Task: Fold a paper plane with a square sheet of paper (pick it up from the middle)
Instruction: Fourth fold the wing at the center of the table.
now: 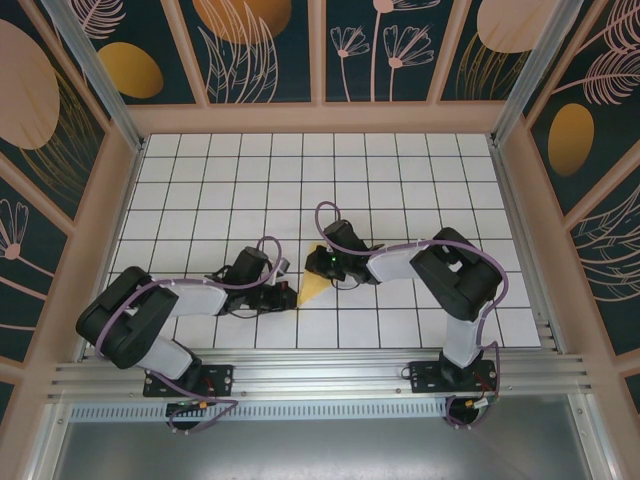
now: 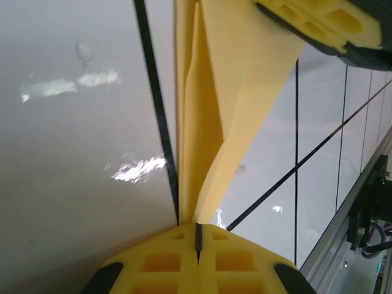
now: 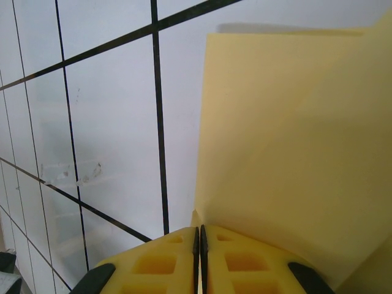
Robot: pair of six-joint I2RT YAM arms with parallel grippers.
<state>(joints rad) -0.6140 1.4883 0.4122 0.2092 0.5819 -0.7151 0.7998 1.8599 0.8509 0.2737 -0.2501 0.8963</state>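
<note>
Paper plane [image 1: 312, 284] – a narrow yellow wedge, folded but not finished – sits low centre of the top view, on or just above the white grid table [image 1: 400, 170]; which, I cannot tell. It lies between the two wrists.

Left fingers [image 2: 162, 262] are pressed together at the bottom of the left wrist view. They pinch the narrow end of the plane [image 2: 214, 92], where the layered flaps run down into the seam between them. Judged purpose: this end is being worked by the moving left hand, while the still right hand acts as an anchor, keeping the sheet from sliding.

Right fingers [image 3: 156, 262] are likewise closed to a hairline at the bottom of the right wrist view. A broad flap of the plane [image 3: 294, 153] rises from their tips, so they appear to grip the wide end. One right finger [image 2: 318, 18] shows at the upper right of the left wrist view, lying across the paper's far end.

Holding opposite ends looks meant to keep the thin sheet taut for creasing.

Pose: the left arm [image 1: 190, 300] reaches in from the lower left, forearm low and angled right. The right arm [image 1: 410, 262] folds back leftward from its base, wrist low – fingers of both nearly meet.
</note>
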